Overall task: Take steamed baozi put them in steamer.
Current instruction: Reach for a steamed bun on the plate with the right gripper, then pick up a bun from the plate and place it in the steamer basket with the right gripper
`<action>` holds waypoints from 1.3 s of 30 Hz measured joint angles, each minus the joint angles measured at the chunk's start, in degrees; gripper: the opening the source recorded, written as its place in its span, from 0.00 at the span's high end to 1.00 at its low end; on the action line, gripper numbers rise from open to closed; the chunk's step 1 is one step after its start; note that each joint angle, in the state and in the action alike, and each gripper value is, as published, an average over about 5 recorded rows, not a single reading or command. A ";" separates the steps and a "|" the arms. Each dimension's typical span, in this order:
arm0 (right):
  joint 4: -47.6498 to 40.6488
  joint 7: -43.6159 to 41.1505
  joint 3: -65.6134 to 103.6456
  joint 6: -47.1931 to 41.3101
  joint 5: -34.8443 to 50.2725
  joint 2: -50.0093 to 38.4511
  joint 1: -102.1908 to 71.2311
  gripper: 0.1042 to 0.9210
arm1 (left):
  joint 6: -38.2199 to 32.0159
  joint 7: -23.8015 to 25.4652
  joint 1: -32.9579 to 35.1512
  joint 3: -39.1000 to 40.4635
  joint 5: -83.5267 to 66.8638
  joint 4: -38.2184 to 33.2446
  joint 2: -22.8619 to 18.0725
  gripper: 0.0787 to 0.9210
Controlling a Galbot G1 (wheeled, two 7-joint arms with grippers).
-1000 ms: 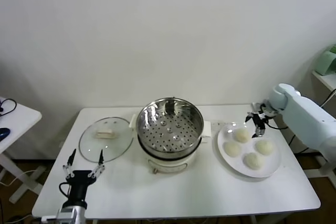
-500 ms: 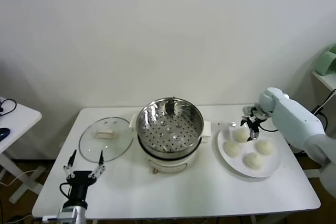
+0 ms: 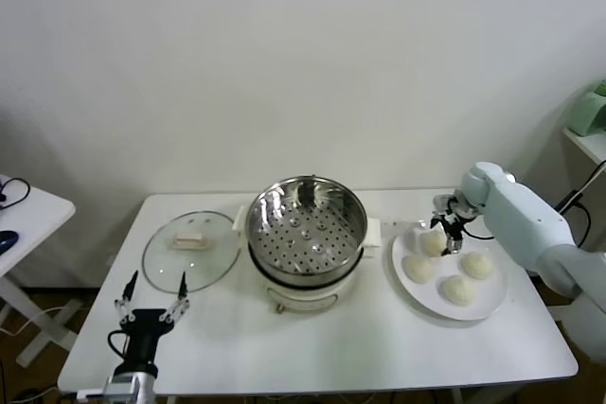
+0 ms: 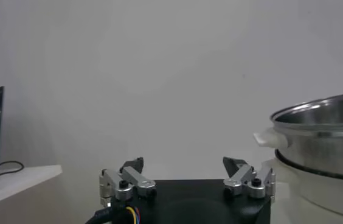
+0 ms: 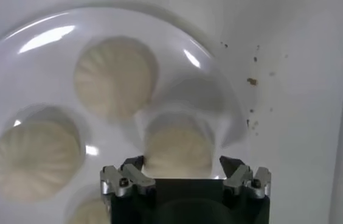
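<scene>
The left gripper (image 3: 151, 296) is waiting wide open by the table's (image 3: 312, 347) near edge; four baozi (image 3: 445, 267) are sitting on the white plate (image 3: 492, 302); the right gripper (image 3: 446, 231) is hanging wide open over the far baozi (image 5: 177, 151), holding nothing; the steamer (image 3: 306, 231) is standing in the middle.

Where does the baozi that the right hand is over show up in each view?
Head view: rear-left baozi on the white plate, right of the steamer, under the open right hand.
Left wrist view: not in it; only the steamer shows.
Right wrist view: bun just ahead of the fingertips.
Shared landmark: the plate.
</scene>
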 measured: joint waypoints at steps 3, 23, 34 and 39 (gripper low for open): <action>-0.27 0.00 0.33 0.05 -0.25 0.12 -0.12 0.14 | -0.01 -0.02 -0.01 0.01 -0.02 0.03 -0.01 0.12; -0.84 0.11 1.32 0.14 -0.64 0.77 -0.45 0.28 | -0.05 -0.20 -0.09 0.20 -0.08 0.24 -0.27 0.12; 1.60 0.01 -0.25 -0.36 1.44 -0.48 1.25 0.29 | -0.10 -0.30 0.15 0.15 -0.24 0.27 -0.32 0.12; 5.36 -0.77 -3.94 -0.59 4.92 -1.81 4.53 0.29 | 0.23 -0.37 0.18 0.17 -0.23 -0.01 -0.42 0.12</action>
